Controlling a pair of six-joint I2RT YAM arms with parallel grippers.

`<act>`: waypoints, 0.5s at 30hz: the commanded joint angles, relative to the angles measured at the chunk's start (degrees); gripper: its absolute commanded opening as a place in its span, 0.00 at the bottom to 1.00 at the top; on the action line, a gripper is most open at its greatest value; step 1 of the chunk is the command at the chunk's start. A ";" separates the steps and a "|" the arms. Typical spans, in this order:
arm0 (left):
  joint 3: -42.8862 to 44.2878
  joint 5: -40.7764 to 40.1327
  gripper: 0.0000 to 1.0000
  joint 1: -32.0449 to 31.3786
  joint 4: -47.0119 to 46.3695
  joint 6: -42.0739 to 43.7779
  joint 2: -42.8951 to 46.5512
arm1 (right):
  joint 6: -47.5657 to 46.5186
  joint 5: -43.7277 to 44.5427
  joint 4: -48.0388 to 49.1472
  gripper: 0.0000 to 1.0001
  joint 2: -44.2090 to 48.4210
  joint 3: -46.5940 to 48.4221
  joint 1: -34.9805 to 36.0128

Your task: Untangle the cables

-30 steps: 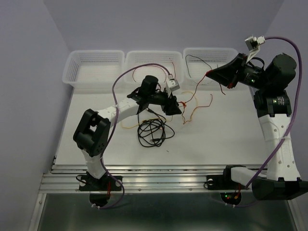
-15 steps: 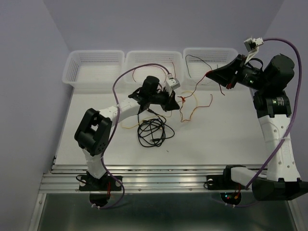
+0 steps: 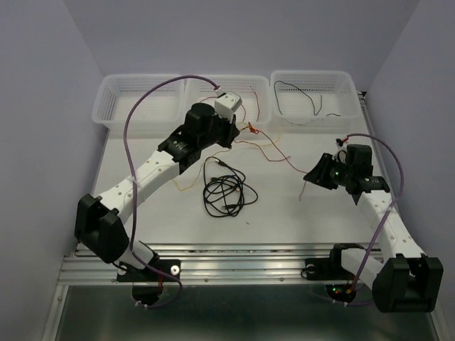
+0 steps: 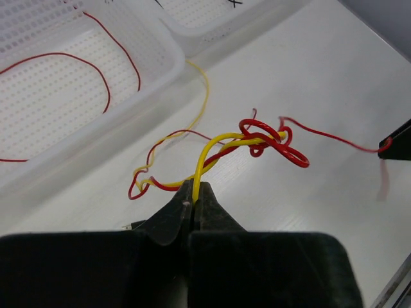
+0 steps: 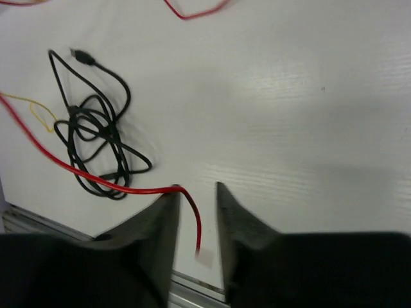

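Observation:
In the left wrist view my left gripper (image 4: 194, 187) is shut on the yellow cable (image 4: 204, 157), which rises from the jaws into a knot (image 4: 263, 138) with the red cable. From above, this gripper (image 3: 240, 128) sits just in front of the middle basket (image 3: 220, 79). The red cable (image 3: 284, 158) runs from the knot to my right gripper (image 3: 311, 176). That gripper (image 5: 194, 187) is open, and the red cable's end (image 5: 192, 218) droops loose between its fingers. A black cable (image 3: 226, 192) lies coiled on the table.
Three white baskets line the back edge: the left one (image 3: 106, 106), the middle one holding a thin red cable (image 4: 64, 61), the right one (image 3: 313, 74) holding a black cable (image 3: 298, 92). A metal rail (image 3: 234, 256) marks the near edge.
My left gripper closed on the yellow cable and drew it back toward the baskets. My right arm swung down from over the right basket to the table's right side and its jaws opened.

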State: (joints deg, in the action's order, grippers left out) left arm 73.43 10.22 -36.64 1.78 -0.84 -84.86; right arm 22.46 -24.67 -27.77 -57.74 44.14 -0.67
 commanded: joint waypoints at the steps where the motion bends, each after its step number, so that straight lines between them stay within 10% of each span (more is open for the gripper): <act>1: -1.71 -1.35 0.00 -0.36 1.47 2.69 4.61 | -3.12 -4.15 4.03 0.51 1.31 -2.56 0.32; 6: -2.06 -1.16 0.00 -0.62 2.61 2.69 6.20 | -5.06 -8.01 7.89 1.00 4.54 -1.95 0.32; 15: -1.36 2.17 0.00 -1.41 4.02 1.19 6.37 | -13.03 -25.68 25.22 1.00 7.38 1.37 4.26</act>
State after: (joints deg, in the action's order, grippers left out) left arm 72.01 10.07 -37.28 6.52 0.51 -79.79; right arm 16.14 -41.08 -12.34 -49.12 41.28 0.75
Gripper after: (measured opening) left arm 0.048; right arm 0.998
